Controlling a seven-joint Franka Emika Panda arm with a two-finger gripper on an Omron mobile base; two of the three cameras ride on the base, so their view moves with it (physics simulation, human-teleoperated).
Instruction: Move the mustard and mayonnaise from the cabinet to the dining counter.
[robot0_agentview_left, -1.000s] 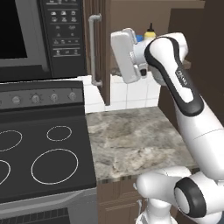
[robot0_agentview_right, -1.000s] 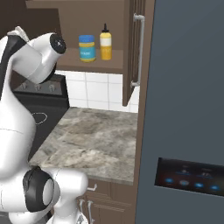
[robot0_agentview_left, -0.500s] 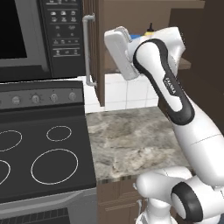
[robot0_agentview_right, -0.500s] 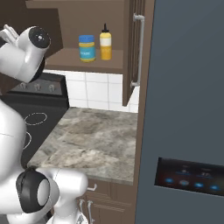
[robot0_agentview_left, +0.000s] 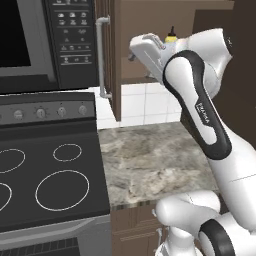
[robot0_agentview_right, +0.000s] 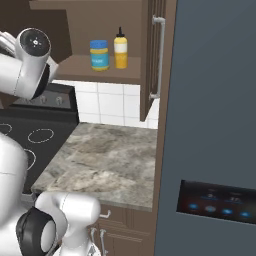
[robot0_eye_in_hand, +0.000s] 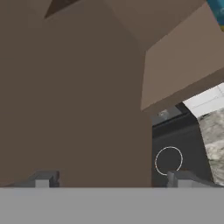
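Kitchen cabinet (robot0_agentview_right: 100, 30) is standing open with the mustard (robot0_agentview_right: 120, 49) and mayonnaise (robot0_agentview_right: 99, 55) side by side on its shelf, so the empty, wide-open jaws (robot0_eye_in_hand: 111, 177) should be turning squarely toward one bottle.

**Legible markings: almost none**

Robot arm (robot0_agentview_left: 207, 125): one line of small white lettering runs along the black band on the white forearm link, too small to read.
Microwave (robot0_agentview_left: 72, 40): rows of keypad legends, blurred.
Jar (robot0_agentview_right: 99, 54): blue and yellow label, no words resolvable.
Fridge panel (robot0_agentview_right: 215, 202): glowing blue icons, unreadable.
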